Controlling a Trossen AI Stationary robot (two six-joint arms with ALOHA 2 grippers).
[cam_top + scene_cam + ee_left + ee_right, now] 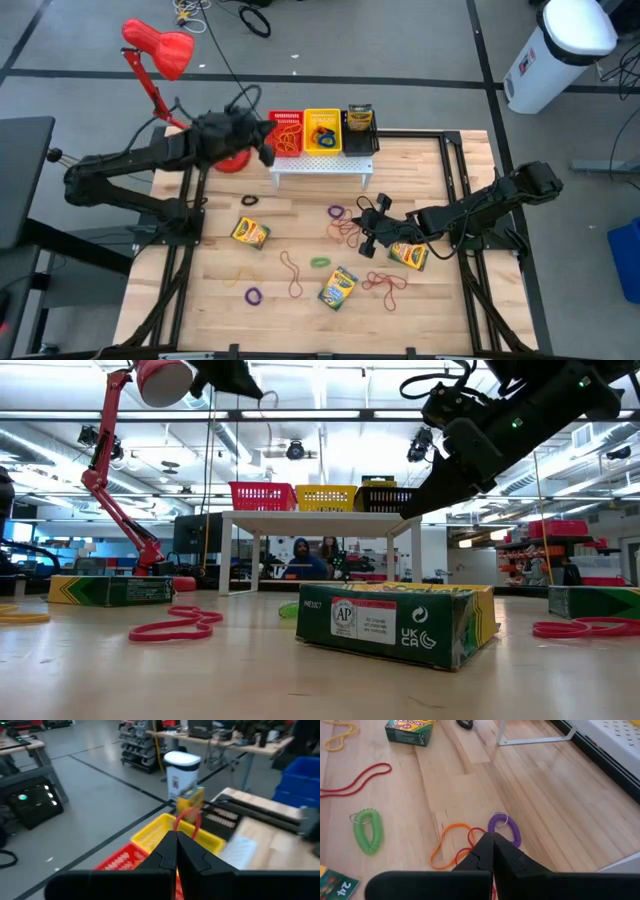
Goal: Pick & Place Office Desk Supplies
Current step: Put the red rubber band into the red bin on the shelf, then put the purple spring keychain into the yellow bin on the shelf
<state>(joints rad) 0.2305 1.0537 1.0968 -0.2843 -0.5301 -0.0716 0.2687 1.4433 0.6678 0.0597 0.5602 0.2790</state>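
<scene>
Left gripper [262,135] raised above the red basket [287,131] on the white perforated rack [322,166]; fingers [167,851] pressed together, pinching a red rubber band [187,821] that loops up past the tips; yellow basket [323,130] just beside the red one, a crayon box [360,118] standing next. Red desk lamp [158,48] at the table's far left corner. On the wooden table [200,300]: crayon boxes at left [250,233], centre [338,288] and right [408,256]; loose bands scattered between, including a purple coil [504,826], an orange band [449,845], a green coil [368,830]. Right gripper [366,238] low over the centre bands, fingers [485,851] closed; whether they grip a band, cannot tell.
</scene>
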